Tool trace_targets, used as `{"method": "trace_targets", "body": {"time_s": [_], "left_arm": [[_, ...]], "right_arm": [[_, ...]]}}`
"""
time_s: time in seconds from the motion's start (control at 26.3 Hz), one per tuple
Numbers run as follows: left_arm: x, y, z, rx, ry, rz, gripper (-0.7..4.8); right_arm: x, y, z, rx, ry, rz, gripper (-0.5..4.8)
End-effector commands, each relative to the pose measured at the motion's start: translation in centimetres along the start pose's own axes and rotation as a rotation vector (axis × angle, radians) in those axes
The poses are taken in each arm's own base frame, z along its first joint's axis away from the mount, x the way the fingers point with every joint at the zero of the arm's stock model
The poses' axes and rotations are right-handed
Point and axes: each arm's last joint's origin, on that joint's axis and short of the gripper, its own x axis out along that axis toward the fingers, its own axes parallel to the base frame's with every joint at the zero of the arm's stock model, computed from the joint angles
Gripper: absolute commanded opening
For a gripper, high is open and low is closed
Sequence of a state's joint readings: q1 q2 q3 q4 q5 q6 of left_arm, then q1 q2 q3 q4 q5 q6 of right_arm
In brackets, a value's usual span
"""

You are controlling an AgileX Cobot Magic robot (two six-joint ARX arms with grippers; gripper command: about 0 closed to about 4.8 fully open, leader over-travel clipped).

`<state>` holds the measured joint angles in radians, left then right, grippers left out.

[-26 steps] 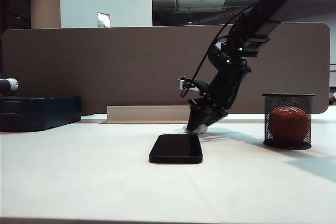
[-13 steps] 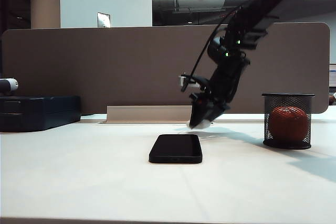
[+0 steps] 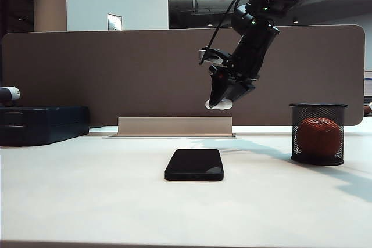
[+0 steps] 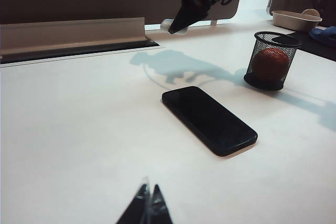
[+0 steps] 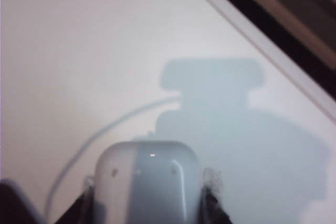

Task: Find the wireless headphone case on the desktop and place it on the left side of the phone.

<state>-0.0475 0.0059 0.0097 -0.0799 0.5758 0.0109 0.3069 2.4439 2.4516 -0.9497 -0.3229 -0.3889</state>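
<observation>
The small white wireless headphone case hangs in the air behind and above the black phone, with my right gripper shut on it. The right wrist view shows the case filling the gap between the dark fingers, high over the off-white desktop. The phone lies flat on the desktop near the middle. My left gripper hovers shut and empty over the near part of the table, well short of the phone. From there the case shows at the tip of the right gripper.
A black mesh cup holding an orange ball stands at the right. A dark blue box sits at the far left by the brown partition. A beige cable tray runs along the partition's foot. A beige dish lies beyond the cup.
My right gripper has risen from the desktop behind the phone, carrying the headphone case up to about the height of the partition's lower part. The phone and left arm have stayed still.
</observation>
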Motion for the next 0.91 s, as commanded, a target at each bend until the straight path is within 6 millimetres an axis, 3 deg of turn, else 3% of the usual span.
{"method": "trace_targets", "body": {"time_s": [0.04,0.49,0.68,0.91], "left_arm": [[0.0,0.0,0.1,0.012,-0.006,-0.004,-0.05],[0.0,0.0,0.1,0.012,-0.006,-0.004,-0.05],[0.0,0.0,0.1,0.012,-0.006,-0.005,-0.05],[0.0,0.0,0.1,0.012,-0.006,-0.005,-0.05]], "right_arm": [[-0.9,1.0,0.3,0.004,0.001,0.071,1.15],[-2.7,5.8,1.8,-0.041,0.031,0.190,1.15],[-3.6,8.8,2.9,-0.084,0.025,0.240,0.71],[-3.4,11.0,2.9,-0.069,0.043,0.362,0.72]]}}
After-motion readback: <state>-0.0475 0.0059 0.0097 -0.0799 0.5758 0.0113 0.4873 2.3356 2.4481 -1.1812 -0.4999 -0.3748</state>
